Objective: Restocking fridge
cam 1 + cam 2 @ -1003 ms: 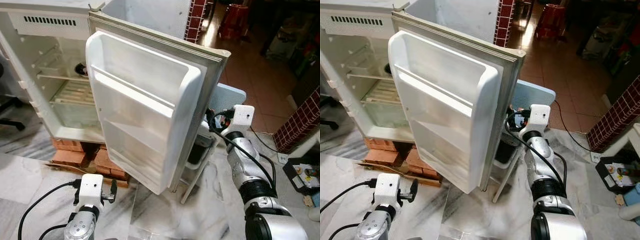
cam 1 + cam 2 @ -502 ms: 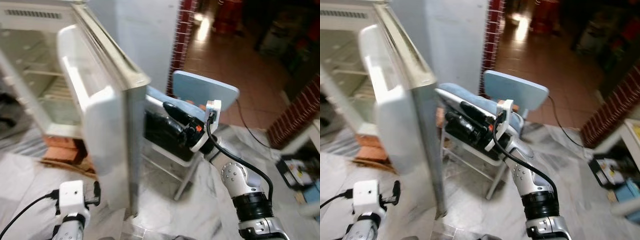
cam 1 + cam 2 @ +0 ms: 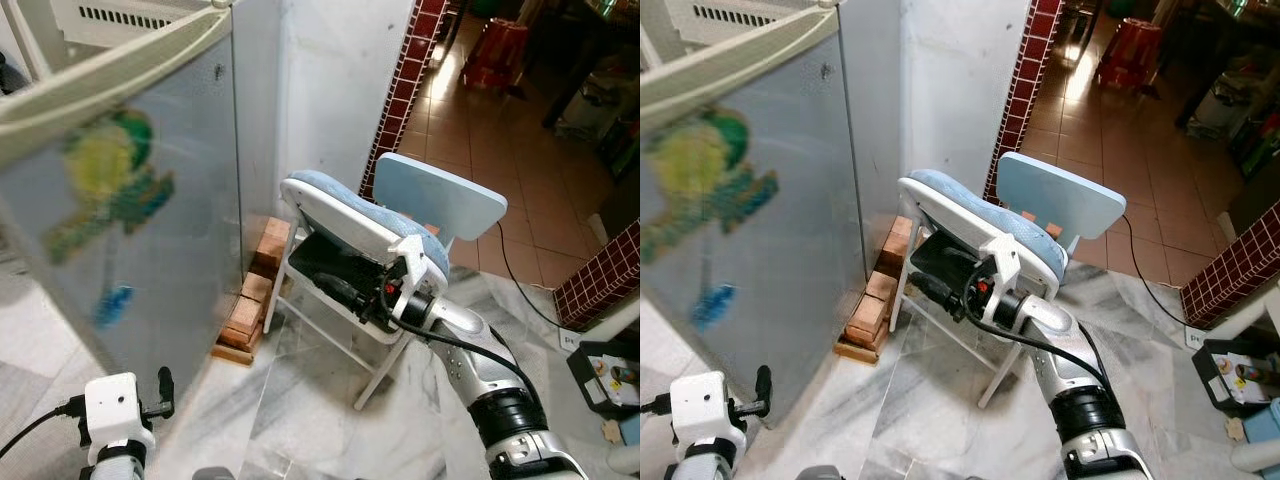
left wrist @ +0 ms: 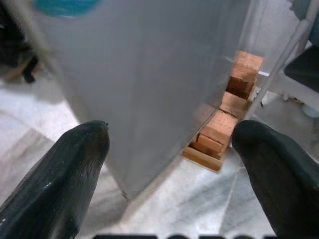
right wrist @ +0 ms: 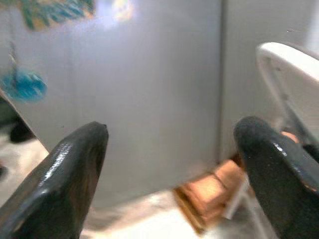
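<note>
Marble floor (image 3: pixel 320 400) spreads out under us, grey and white. On our left stands the fridge (image 3: pixel 255 110), and its grey door (image 3: pixel 130 220) has swung out toward us, showing a blurry green and yellow sticker (image 3: pixel 105 190), maybe a magnet. We see bricks (image 3: pixel 250 315) stacked under the fridge. Just beside them stands a pale blue folding chair (image 3: pixel 400 215). Our right gripper (image 5: pixel 169 164) is held out near the chair, pointing at the door, its fingers (image 5: pixel 70 174) spread wide and holding nothing. Our left gripper (image 4: pixel 174 164) hangs low by the door's bottom edge, also spread wide and empty.
</note>
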